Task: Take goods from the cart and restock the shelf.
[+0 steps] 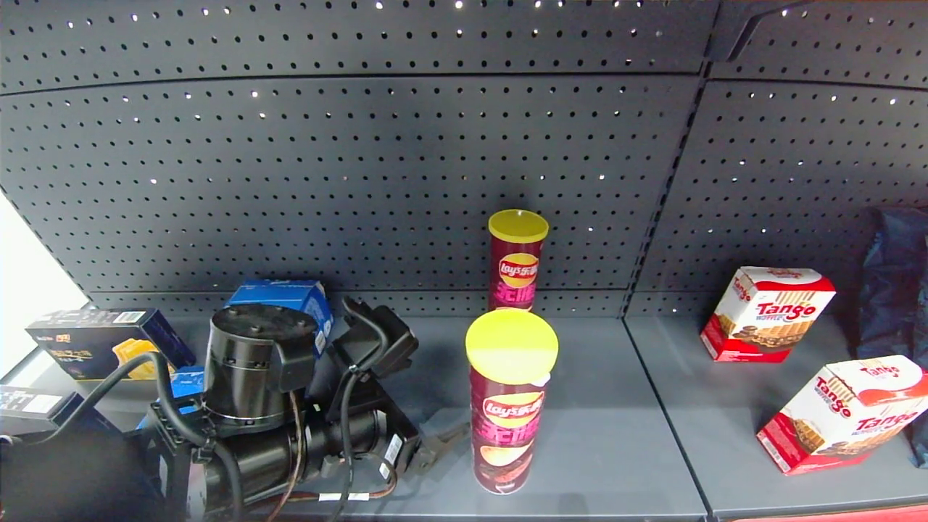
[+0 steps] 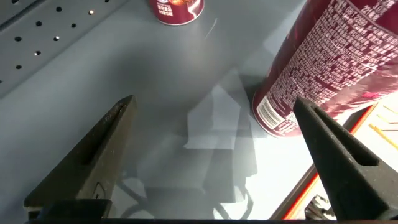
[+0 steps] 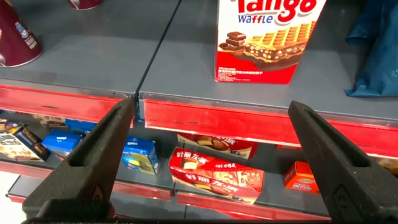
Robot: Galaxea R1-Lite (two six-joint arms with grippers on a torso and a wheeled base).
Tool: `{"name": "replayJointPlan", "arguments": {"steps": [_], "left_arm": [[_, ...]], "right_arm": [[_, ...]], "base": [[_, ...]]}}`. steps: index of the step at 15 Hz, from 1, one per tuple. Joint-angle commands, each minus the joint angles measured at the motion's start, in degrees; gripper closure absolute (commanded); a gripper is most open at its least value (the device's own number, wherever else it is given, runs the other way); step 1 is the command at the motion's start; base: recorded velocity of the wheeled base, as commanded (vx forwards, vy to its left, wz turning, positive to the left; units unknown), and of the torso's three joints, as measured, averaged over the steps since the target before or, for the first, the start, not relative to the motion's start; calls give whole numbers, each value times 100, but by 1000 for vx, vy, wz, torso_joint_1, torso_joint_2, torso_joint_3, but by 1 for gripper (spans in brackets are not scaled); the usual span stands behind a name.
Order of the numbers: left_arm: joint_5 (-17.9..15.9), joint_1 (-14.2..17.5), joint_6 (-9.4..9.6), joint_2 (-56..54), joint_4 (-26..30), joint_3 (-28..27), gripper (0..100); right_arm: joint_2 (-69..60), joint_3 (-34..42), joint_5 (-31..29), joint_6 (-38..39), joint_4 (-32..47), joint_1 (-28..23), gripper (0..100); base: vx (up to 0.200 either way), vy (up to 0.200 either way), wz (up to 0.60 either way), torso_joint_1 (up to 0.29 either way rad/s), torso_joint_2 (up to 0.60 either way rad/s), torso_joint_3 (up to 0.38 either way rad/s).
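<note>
**Chip can standing upright beside the open left tool**

The front chip can (image 1: pixel 507 413) is standing upright on the shelf (image 1: pixel 616 435), lower centre of the head view, its long axis running vertical and its yellow lid (image 1: pixel 512 346) facing up. A second can (image 1: pixel 517 257) is standing behind it. It is probably light and stiff but crushable, with a slick wall, so a mid-body grip across its width looks wisest. The left tool (image 2: pixel 214 102) is gaping wide and holding nothing, the can just beside one finger. The right tool (image 3: pixel 212 106) is also spread wide and empty, facing a wafer box (image 3: pixel 264 37).
</note>
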Motion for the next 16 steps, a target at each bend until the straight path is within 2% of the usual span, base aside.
{"name": "replayJointPlan", "arguments": {"steps": [1,16], "left_arm": [[0,-18,1,33,-1,-21,0],[79,-229,-8,288,8,-241,0]], "right_arm": [[8,0,4,5,-1,-1,0],[8,0,4,5,-1,-1,0]], "base": [[0,0,0,0,0,0],[0,0,0,0,0,0]]}}
